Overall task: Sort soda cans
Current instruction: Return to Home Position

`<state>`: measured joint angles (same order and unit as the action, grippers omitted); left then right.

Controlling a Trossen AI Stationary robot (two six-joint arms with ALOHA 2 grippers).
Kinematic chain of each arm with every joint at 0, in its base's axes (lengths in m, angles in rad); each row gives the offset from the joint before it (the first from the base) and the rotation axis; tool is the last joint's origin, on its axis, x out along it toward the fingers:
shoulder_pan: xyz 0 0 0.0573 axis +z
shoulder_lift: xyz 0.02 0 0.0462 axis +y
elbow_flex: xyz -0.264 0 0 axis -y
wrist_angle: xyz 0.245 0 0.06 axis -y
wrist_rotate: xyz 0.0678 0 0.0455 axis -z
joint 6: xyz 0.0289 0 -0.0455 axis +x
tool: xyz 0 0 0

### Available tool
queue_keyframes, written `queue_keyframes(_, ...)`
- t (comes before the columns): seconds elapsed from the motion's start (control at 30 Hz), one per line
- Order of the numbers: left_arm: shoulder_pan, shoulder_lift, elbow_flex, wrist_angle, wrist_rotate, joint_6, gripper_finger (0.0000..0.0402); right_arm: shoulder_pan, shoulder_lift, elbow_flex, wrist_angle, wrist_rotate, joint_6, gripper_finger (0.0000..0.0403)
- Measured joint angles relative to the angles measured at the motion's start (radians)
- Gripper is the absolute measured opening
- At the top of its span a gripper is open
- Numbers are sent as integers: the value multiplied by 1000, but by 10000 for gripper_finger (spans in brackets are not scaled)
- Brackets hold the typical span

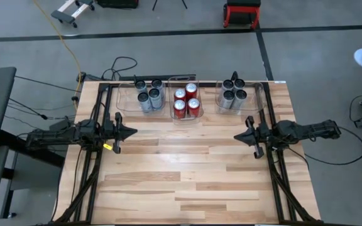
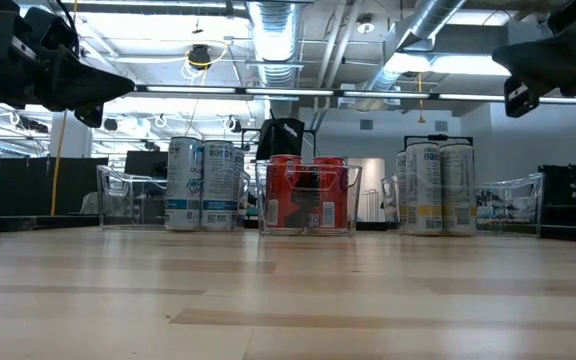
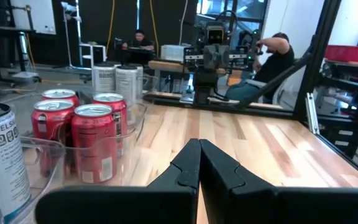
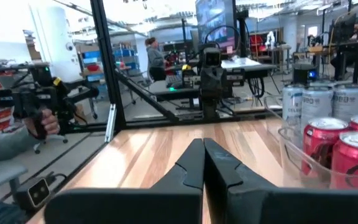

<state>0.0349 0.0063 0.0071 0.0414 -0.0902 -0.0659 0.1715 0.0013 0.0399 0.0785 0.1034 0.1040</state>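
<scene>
The table (image 1: 187,176) lies bare from its near edge to past the middle, open to any pass. Along the far edge, three clear bins (image 1: 186,118) packed with upright soda cans (image 1: 192,91) stand side by side with narrow gaps between them. The left gripper (image 1: 132,132) and right gripper (image 1: 236,135), fingers pressed together, hang above the table near its left and right edges, and the lane between them is open.

i count three clear bins on the surface (image 1: 187,169). the middle bin (image 1: 186,80) holds four red cans (image 1: 191,88). the left bin (image 1: 122,95), beside the middle bin, holds four silver-grey cans (image 1: 155,95). the right bin (image 1: 257,95), on the middle bin's other side, holds four more. twelve cans: four red, eight silver-grey.
</scene>
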Motion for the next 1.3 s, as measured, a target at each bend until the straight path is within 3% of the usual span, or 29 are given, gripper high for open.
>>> queue_keyframes(0.4,0,0,0,0,0,21,0,-3,0,2,-130,3,-32,26)
queue_keyframes(1.3,0,0,0,2,0,17,1,12,9,-11,-93,-4,-7,27)
